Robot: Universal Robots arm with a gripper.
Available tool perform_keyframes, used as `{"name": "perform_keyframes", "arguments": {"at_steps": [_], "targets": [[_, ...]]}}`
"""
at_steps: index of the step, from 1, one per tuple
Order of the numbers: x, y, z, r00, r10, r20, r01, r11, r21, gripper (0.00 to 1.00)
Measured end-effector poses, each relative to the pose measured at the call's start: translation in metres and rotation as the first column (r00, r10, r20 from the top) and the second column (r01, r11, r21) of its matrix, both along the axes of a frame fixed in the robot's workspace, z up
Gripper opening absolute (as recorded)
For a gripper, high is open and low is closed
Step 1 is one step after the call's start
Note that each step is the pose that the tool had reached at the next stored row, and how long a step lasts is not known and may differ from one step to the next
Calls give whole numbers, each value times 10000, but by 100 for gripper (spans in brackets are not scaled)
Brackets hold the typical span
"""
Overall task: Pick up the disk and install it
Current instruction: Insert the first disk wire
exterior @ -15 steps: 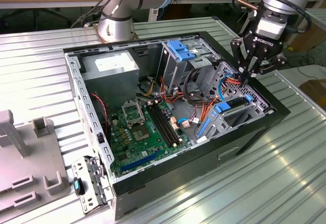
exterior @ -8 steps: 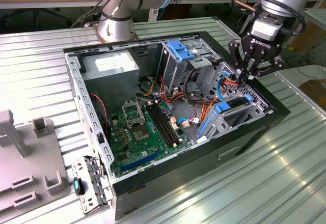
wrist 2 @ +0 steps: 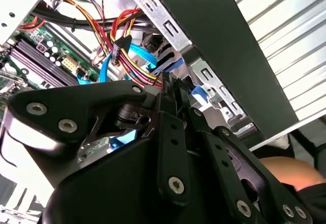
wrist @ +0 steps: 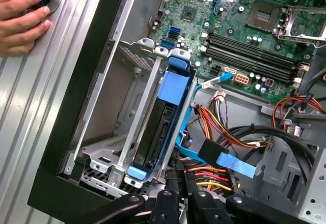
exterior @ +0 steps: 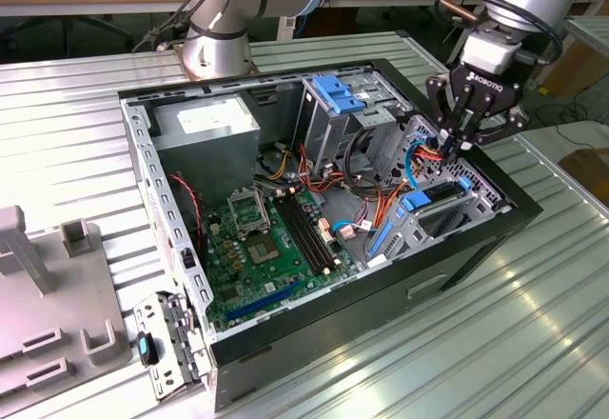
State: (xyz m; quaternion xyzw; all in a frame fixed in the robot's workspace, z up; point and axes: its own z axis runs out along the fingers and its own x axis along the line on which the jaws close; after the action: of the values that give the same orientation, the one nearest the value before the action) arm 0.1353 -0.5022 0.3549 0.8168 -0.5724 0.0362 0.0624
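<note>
The disk (wrist: 164,118), a dark drive in a bright blue carrier, stands on edge in the metal drive cage at the corner of the open computer case (exterior: 238,352). In the exterior view the disk (exterior: 436,198) sits in that cage at the case's right end. My gripper (exterior: 447,143) hangs just above it, with its black fingers almost closed. In the second wrist view the fingertips (wrist 2: 168,81) lie against a bundle of red, yellow and black wires (wrist 2: 133,63). Whether they pinch a wire is hidden. The fingertips (wrist: 175,183) are beside the disk's blue end tab.
The motherboard (exterior: 266,238) fills the case floor, with a power supply (exterior: 205,124) at the back. A blue ridged bracket (exterior: 338,90) tops the upper drive cage. Blue flat cables (wrist: 229,160) cross near the disk. A person's hand (wrist: 20,18) rests outside the case wall. A grey fixture (exterior: 48,295) stands on the exterior view's left.
</note>
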Motion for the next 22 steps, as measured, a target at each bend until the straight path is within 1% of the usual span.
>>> {"name": "perform_keyframes", "arguments": {"at_steps": [1, 2, 3, 6, 7, 9, 14, 15, 18, 19, 20, 21, 22], "targets": [[2, 0, -1, 9999, -112, 0, 112, 9999, -2, 16], [1, 0, -2, 9995, -319, 0, 319, 9995, -3, 16], [2, 0, -4, 9986, -532, 0, 532, 9986, -4, 16], [2, 0, -7, 9952, -983, 0, 983, 9952, -3, 16], [2, 0, -8, 9929, -1193, 0, 1193, 9929, -4, 16], [2, 0, -14, 9844, -1761, 0, 1761, 9844, -3, 16], [2, -2, -20, 9695, -2450, 1, 2450, 9695, -5, 16], [3, -10, -21, 9685, -2489, 2, 2489, 9685, -3, 16], [7, -98, -25, 9673, -2537, 11, 2537, 9673, 0, 16], [9, -116, -25, 9669, -2551, 16, 2551, 9669, 3, 16], [12, -144, -26, 9663, -2573, 29, 2573, 9663, 17, 16], [14, -158, -25, 9661, -2581, 51, 2581, 9661, 44, 16], [14, -163, -27, 9658, -2584, 199, 2582, 9660, 119, 16]]}}
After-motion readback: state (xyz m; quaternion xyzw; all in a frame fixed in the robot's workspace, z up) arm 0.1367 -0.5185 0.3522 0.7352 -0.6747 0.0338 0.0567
